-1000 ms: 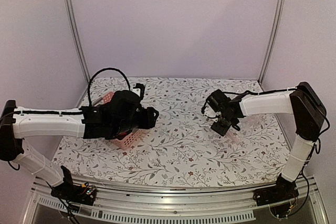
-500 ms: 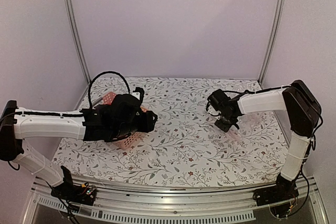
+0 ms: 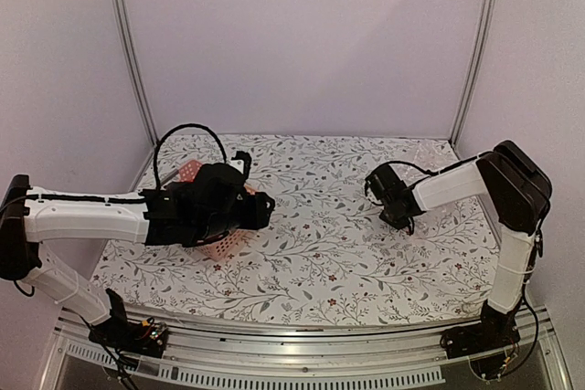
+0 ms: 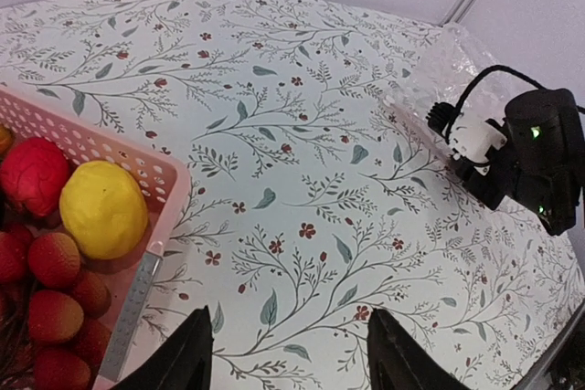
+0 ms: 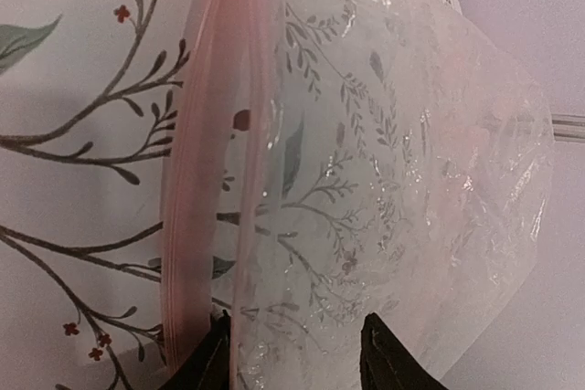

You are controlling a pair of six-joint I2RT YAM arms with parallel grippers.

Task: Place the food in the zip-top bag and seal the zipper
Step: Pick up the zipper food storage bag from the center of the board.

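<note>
Bag-opening step: right hand (image 5: 294,353) straddling mouth of zip-top bag (image 5: 393,180) beside zipper (image 5: 210,180), fingers apart, unclamped; left hand (image 4: 289,355) apart, empty; next likely needs pinching one film layer.

Premises present as a robotics test enclosure rather than a home or kitchen. A left arm (image 3: 82,216) and right arm (image 3: 457,182) are bolted to a slotted aluminium rail (image 3: 274,375) at the near edge of a table (image 3: 320,271) covered in floral cloth. Bare pale wall panels (image 3: 302,43) set between metal uprights (image 3: 128,52) enclose it, and a black cable (image 3: 187,129) loops exposed.
</note>
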